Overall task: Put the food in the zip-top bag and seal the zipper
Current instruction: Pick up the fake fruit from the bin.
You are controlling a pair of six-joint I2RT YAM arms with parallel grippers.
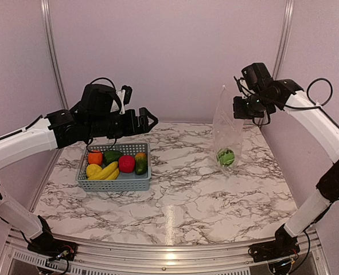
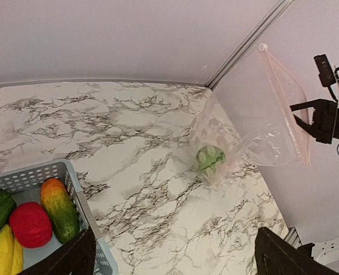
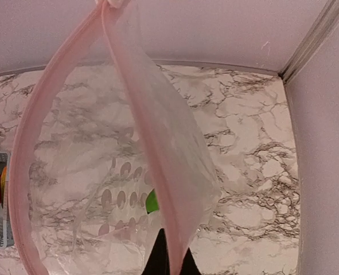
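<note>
A: Right gripper [image 1: 242, 107] pinches zip-top bag [image 1: 228, 123] edge, bag upright, melon [image 1: 225, 156] at its bottom. Left gripper [image 1: 150, 120] spread wide, empty, over basket [image 1: 116, 183] holding the other food [image 1: 126, 163].
B: Risk?
A: One-sided hold. Mouth could sag shut, fruit snags zipper [image 3: 26, 149], falls outside.

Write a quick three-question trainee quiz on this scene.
1. True or false: the melon is inside the bag.
2. Which gripper holds the bag? A left, B right, C neither.
3. Fill in: the zipper is ___ (open/sealed).

Key: 1 true. 2 B, the right gripper is shut on the bag's edge. 3 open.
</note>
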